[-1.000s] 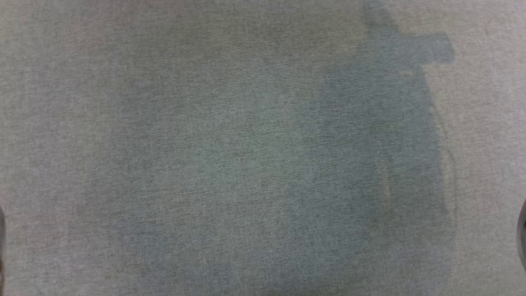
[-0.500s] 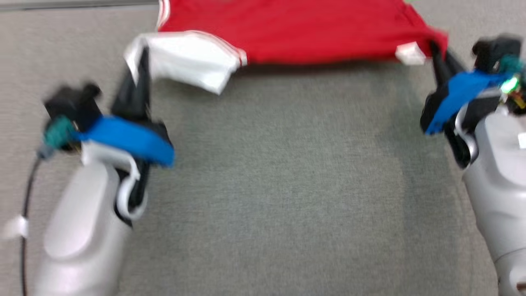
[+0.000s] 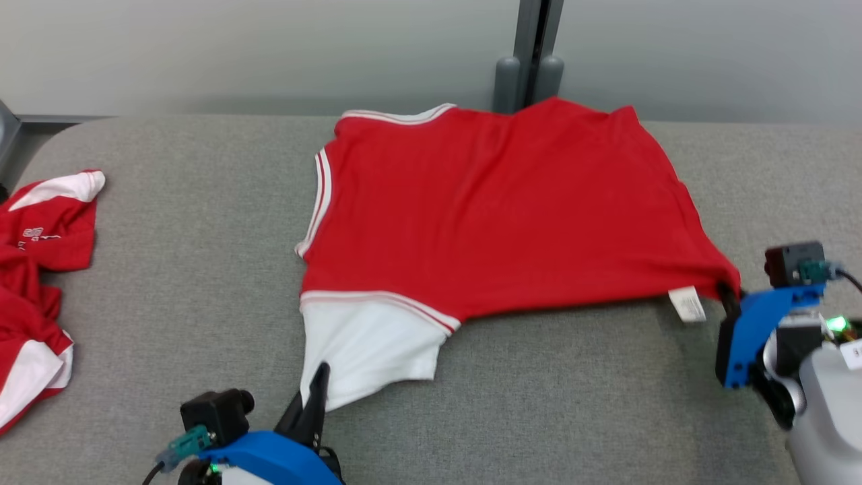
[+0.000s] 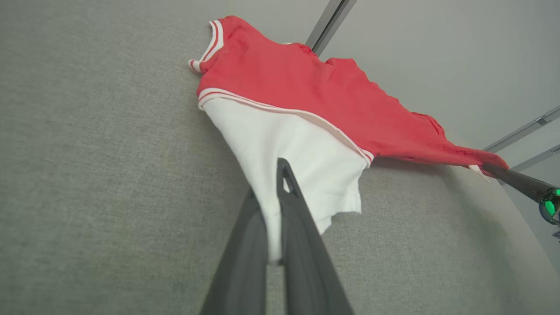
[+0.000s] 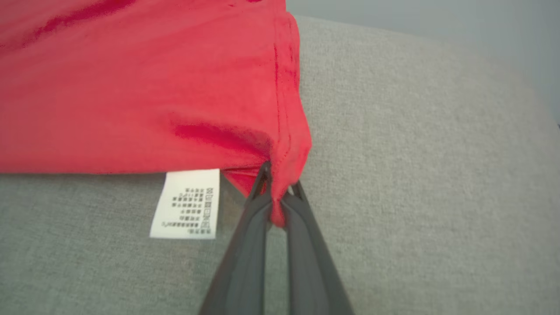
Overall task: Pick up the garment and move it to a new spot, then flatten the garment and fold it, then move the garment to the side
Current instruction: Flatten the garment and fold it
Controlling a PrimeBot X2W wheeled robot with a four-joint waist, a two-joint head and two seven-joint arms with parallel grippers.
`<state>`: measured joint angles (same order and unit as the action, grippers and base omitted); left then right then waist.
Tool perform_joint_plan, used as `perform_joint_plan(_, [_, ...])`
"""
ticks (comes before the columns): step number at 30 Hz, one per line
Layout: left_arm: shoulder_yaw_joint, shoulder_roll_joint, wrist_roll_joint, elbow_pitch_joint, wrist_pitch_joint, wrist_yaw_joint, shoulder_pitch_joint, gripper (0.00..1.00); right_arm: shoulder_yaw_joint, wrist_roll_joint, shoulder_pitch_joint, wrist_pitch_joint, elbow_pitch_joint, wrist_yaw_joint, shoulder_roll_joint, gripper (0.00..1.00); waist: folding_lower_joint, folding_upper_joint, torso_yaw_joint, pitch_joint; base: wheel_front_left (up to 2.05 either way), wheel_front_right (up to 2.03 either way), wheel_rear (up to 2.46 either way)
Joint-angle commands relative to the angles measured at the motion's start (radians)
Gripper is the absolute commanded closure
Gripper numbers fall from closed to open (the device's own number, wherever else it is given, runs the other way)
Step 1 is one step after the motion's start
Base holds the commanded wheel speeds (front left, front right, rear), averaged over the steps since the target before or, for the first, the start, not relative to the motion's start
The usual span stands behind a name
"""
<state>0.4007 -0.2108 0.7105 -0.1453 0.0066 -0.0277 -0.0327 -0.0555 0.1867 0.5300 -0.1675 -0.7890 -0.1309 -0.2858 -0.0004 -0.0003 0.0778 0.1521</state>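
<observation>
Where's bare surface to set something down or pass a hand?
Free: grey strip between the held shirt and the crumpled clothes at left; near patch between left hand and right hand. Crowded: centre under the shirt, left edge.

So the red fabric tee with white sleeves [image 3: 498, 209] lies spread across the middle of the grey fabric-covered table [image 3: 202, 269], its far edge right in front of the grey upright post [image 3: 532, 60]. The left gripper [image 3: 320, 377] pinches the sleeve at the near-left. The right gripper [image 3: 727, 296] pinches the hem corner at the near-right, with the white care label [image 3: 687, 304] just left of it. A crumpled red-and-white garment [image 3: 34, 269] sits well apart, at the table's left edge.
</observation>
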Motion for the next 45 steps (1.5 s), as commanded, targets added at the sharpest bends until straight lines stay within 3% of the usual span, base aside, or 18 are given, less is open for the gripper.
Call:
perform_joint_plan(1, [0.000,-0.004,0.008,0.021,0.013,-0.010,0.023,1.00,0.022,-0.011,-0.048,-0.030,0.030,0.000,0.004,1.00,0.0004,0.0003,0.001,-0.010,0.00,0.00,0.00])
perform_joint_plan(4, [-0.005,-0.023,0.032,0.070,0.052,-0.034,0.087,1.00,0.095,-0.045,-0.162,-0.133,0.150,0.000,0.026,1.00,0.0004,0.0003,0.008,-0.034,0.00,0.00,0.00])
perform_joint_plan(13, [-0.020,-0.087,0.076,0.193,0.168,-0.097,0.197,1.00,0.196,-0.056,-0.547,-0.491,0.715,0.000,0.168,1.00,0.0004,0.0003,-0.003,-0.046,0.00,0.00,0.00])
perform_joint_plan(19, [-0.015,-0.120,0.111,0.263,0.254,-0.131,0.264,1.00,0.239,-0.081,-0.663,-0.571,0.930,0.000,0.214,1.00,0.0004,0.0003,-0.036,-0.043,0.00,0.00,0.00])
perform_joint_plan(29, [-0.037,-0.162,0.163,0.392,0.333,-0.179,0.343,1.00,0.245,-0.112,-0.636,-0.512,0.920,0.000,0.226,1.00,0.0004,0.0003,-0.048,-0.032,0.00,0.00,0.00])
perform_joint_plan(39, [-0.016,-0.099,0.125,0.352,0.251,-0.114,0.193,1.00,0.253,-0.128,-0.575,-0.431,0.896,0.000,0.230,1.00,0.0004,0.0003,-0.031,-0.018,0.00,0.00,0.00])
perform_joint_plan(45, [-0.023,-0.044,0.113,0.240,0.204,-0.064,-0.004,1.00,0.235,-0.116,-0.507,-0.437,0.854,0.000,0.231,1.00,0.0004,0.0003,-0.032,0.011,0.00,0.00,0.00])
